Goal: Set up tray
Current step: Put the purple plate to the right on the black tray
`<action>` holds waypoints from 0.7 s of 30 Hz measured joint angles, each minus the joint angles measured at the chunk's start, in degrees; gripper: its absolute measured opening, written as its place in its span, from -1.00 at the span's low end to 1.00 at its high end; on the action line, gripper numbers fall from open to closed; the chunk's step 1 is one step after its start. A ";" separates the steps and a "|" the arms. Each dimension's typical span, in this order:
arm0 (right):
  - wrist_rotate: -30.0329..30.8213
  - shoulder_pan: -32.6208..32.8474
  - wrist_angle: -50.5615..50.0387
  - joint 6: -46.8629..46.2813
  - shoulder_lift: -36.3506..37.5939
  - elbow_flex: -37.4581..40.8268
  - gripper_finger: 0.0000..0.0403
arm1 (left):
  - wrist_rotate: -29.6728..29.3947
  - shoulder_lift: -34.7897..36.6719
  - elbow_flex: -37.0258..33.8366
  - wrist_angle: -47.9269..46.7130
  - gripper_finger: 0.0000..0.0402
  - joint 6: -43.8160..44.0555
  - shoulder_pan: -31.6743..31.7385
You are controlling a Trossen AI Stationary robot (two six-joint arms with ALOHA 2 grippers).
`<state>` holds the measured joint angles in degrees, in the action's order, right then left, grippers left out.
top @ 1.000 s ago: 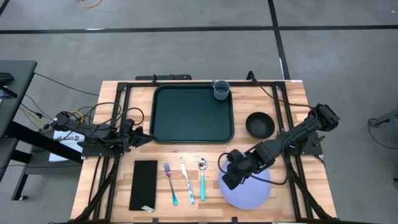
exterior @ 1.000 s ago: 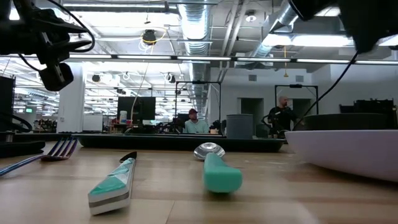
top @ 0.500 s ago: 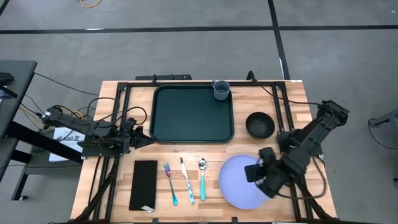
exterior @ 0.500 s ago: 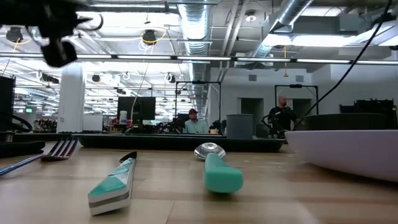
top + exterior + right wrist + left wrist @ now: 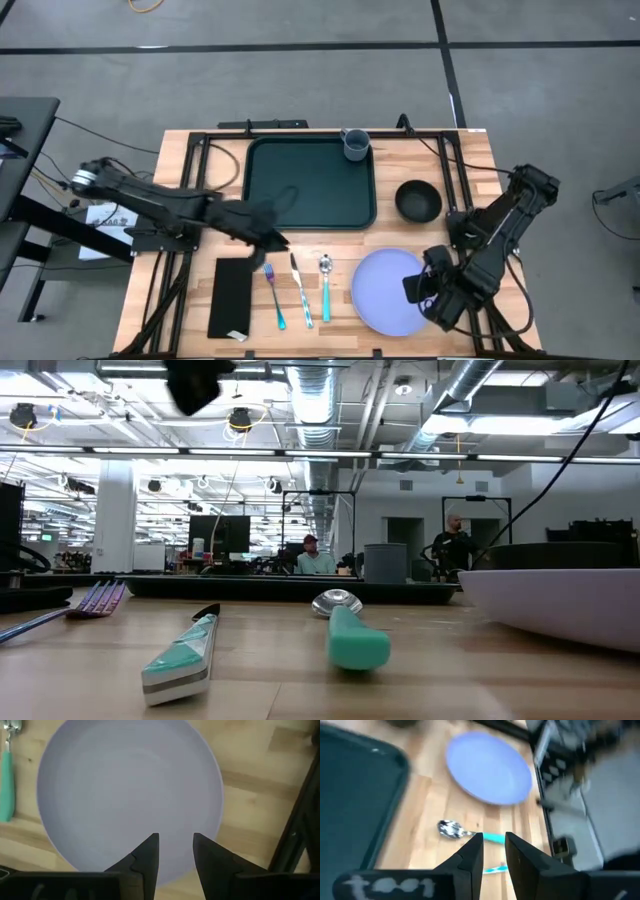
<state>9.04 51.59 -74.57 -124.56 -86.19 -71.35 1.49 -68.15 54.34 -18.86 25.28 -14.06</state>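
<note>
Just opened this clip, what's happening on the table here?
A two-armed robot is setting up a large dark green plastic tray, which so far holds only a grey cup in one corner. The left gripper reaches over the table near the teal-handled fork, knife and spoon, fingers slightly apart and holding nothing. The right gripper sits at the edge of the round lavender plate, also empty. A black bowl and a flat black rectangle lie untouched.

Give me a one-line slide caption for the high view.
Left gripper reaches over the cutlery beside the green tray, right gripper hovers at the lavender plate.
</note>
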 joint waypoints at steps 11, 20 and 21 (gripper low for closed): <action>3.24 -4.33 -2.03 12.34 4.68 0.00 -0.44 | 9.92 -29.07 25.02 -10.58 -0.66 -21.62 1.30; 7.95 -5.23 -4.70 13.63 8.79 -0.04 -0.44 | 4.72 -47.80 49.51 -27.20 -0.66 -38.03 1.30; 7.91 -5.24 -5.04 13.63 8.91 -0.04 -0.44 | 3.79 -49.37 51.67 -28.24 -0.65 -39.64 1.30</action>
<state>16.95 46.35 -79.61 -110.93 -77.28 -71.40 5.28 -117.52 106.02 -47.10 -14.35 -12.75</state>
